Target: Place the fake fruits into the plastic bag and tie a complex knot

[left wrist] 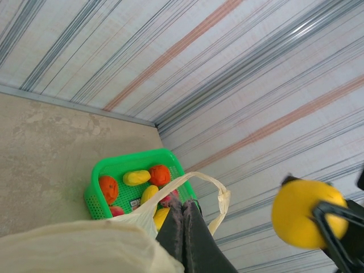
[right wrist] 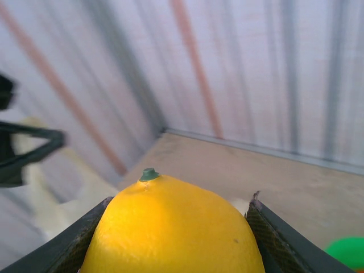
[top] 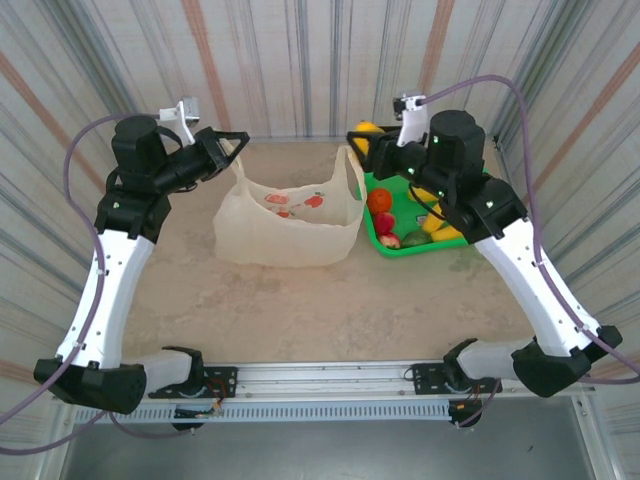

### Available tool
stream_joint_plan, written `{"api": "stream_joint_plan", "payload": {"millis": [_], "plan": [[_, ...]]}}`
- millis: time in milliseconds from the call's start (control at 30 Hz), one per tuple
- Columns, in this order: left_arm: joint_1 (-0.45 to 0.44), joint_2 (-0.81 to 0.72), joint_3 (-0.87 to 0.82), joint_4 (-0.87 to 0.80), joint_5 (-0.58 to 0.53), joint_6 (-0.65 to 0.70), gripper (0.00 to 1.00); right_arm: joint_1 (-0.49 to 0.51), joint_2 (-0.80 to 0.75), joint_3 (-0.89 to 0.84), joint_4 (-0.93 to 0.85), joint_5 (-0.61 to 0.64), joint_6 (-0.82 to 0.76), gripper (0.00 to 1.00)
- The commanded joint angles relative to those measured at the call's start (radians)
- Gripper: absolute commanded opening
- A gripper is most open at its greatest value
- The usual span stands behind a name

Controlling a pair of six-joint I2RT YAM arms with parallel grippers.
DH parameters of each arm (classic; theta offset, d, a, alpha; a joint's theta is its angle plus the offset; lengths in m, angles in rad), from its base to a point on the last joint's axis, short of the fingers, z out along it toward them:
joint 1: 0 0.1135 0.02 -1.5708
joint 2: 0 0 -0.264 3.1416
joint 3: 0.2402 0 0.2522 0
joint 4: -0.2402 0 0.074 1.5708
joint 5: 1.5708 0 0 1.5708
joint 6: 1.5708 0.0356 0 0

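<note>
Left gripper sat at the bag's upper left corner, jaws clenched tight on one loop handle. In the left wrist view the fingers were pressed together with the cream handle pinched between them, and the bag bunched just below.

Right gripper was above the bag's upper right corner, off the table, jaws partly spread and grasping a yellow lemon. In the right wrist view the lemon sat between both fingers, touching each side, green stem nub up. In the left wrist view the lemon hung in front of the striped wall.

Bag stood on the table, mouth open and facing up, red-orange prints showing, second handle upright near the right gripper.

Green basket sat just right of the bag, touching or nearly touching it. The other fruits lay inside it: orange rounds, a red piece, yellow ones. The left wrist view showed the basket beyond the bag.
</note>
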Motion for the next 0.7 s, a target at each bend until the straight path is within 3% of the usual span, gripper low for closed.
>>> {"api": "stream_joint_plan", "payload": {"millis": [0,167,433,533,667], "plan": [[-0.009,-0.027,0.029,-0.009,0.002,0.032,0.00,0.100,0.063,0.050,0.023,0.001,-0.050,0.45],[-0.010,-0.043,0.025,-0.015,-0.007,0.044,0.00,0.226,0.211,0.114,-0.066,0.151,-0.099,0.43],[-0.013,-0.067,0.022,-0.015,-0.006,0.058,0.00,0.247,0.362,0.065,-0.030,0.222,-0.057,0.43],[-0.017,-0.070,0.016,-0.012,-0.004,0.060,0.00,0.240,0.392,0.067,-0.028,0.204,-0.061,0.42],[-0.018,-0.076,0.006,-0.010,-0.002,0.071,0.00,0.217,0.420,0.056,-0.042,0.023,-0.054,0.44]]}}
